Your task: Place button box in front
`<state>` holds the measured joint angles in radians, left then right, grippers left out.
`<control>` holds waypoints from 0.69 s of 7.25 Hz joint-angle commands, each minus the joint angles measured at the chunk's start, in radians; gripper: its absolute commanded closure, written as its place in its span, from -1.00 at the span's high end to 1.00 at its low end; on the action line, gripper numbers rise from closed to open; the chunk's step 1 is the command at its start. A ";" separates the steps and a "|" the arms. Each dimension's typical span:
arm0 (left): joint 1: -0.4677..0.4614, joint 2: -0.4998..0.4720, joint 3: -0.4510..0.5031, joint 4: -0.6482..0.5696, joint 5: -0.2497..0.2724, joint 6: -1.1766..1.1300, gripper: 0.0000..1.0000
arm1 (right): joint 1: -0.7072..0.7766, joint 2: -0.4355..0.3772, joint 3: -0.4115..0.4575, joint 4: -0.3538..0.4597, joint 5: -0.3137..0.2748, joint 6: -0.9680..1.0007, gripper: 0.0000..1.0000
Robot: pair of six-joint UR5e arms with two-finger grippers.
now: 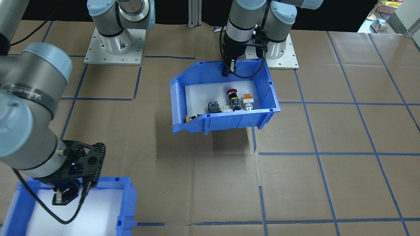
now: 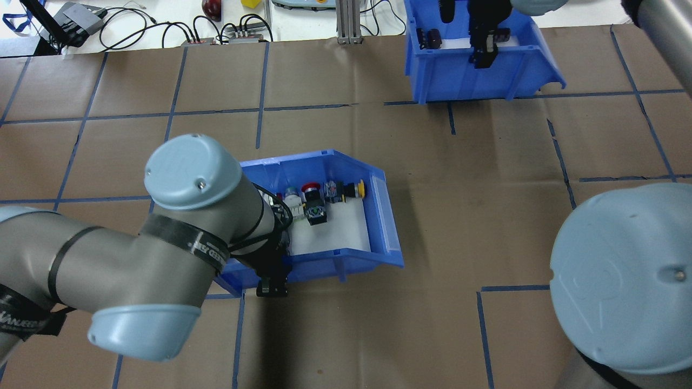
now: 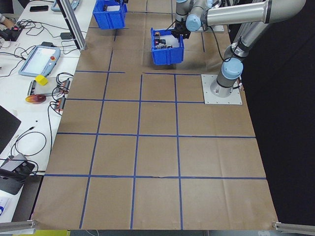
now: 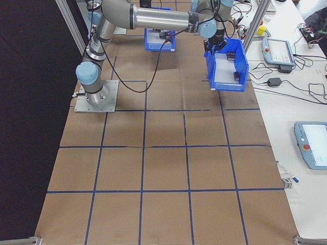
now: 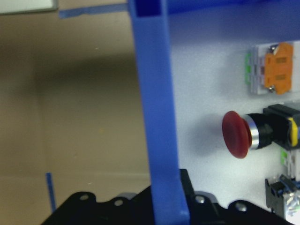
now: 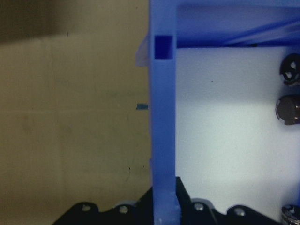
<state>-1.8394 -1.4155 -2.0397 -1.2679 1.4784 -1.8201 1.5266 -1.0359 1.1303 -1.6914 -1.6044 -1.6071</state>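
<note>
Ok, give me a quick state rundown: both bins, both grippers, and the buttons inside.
button box: lifted clear of the table, tilted, shadow beneath it.
left gripper: shut on the button box's side wall.
push buttons: loose on the white liner, gathered toward the low front lip.
red mushroom button: lying on its side.
second blue bin: its wall gripped.
right gripper: shut on the second blue bin's wall.

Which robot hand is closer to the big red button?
The left one. The left gripper grips the wall of the button box holding the red button. The right gripper is far off, on the other blue bin.
</note>
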 commanded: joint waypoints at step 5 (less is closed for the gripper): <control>-0.001 -0.481 0.424 0.100 -0.026 0.085 -1.00 | -0.206 -0.249 0.300 0.009 -0.003 -0.210 -0.89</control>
<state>-1.8362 -1.8073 -1.6790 -1.1884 1.4575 -1.7370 1.3477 -1.2318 1.3658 -1.6802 -1.6064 -1.7906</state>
